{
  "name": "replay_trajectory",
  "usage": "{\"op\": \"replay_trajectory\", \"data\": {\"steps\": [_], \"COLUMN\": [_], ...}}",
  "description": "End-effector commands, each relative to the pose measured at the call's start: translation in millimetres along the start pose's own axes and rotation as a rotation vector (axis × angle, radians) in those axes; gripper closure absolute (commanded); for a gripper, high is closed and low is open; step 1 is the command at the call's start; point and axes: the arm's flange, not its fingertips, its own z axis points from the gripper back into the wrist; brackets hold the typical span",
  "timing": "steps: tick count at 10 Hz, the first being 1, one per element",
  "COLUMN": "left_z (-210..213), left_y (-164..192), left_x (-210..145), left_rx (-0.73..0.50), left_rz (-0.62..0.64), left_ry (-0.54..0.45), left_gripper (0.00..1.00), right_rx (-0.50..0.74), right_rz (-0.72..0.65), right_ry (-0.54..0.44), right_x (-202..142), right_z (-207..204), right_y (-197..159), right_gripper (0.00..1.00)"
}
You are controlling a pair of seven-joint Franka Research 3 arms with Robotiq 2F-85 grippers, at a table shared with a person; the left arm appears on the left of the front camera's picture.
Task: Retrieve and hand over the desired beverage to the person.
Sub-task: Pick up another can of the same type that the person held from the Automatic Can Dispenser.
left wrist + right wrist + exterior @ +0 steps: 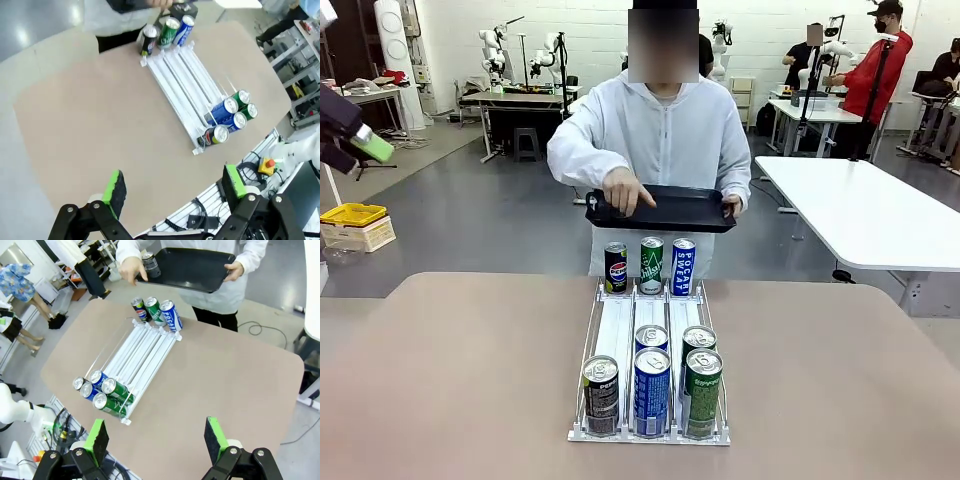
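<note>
We are hovering our left hand [174, 186] and right hand [156, 439] over the bench [440, 380], fingers apart, empty. A Pepsi can [616, 268] and a Pocari Sweat can [683, 266] are standing at the rack's [615, 330] far end, before the person [660, 130] gripping a black tray [670, 212].

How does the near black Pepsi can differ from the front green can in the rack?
The black Pepsi can is dark, the front green can green. The Pepsi can stands in the rack's left lane, the green can in its right lane. Nothing stands right behind the Pepsi can; a second green can stands behind the green one. Both stand upright.
</note>
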Motion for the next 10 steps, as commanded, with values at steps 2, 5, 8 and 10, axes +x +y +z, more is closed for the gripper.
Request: {"op": "replay_trajectory", "data": {"steps": [2,5,8,10], "left_z": [-1.0,-0.8,-5.5,-5.5], "left_y": [-14.9,-17.3,-21.0,-21.0], "left_x": [0.0,2.2,-1.3,-1.3], "left_rx": [0.007,0.024,0.009,0.009], "left_rz": [-0.107,-0.174,-0.136,-0.136], "left_ry": [0.029,0.113,0.072,0.072], "left_gripper": [0.00,0.00,0.00,0.00], "right_rx": [0.034,0.034,0.034,0.034], "right_rz": [0.008,0.008,0.008,0.008], "right_ry": [-0.018,-0.018,-0.018,-0.018], "right_x": [2.0,2.0,2.0,2.0], "right_z": [-0.7,-0.7,-0.7,-0.7], "right_y": [-0.1,-0.1,-0.1,-0.1], "right_gripper": [0.00,0.00,0.00,0.00]}}
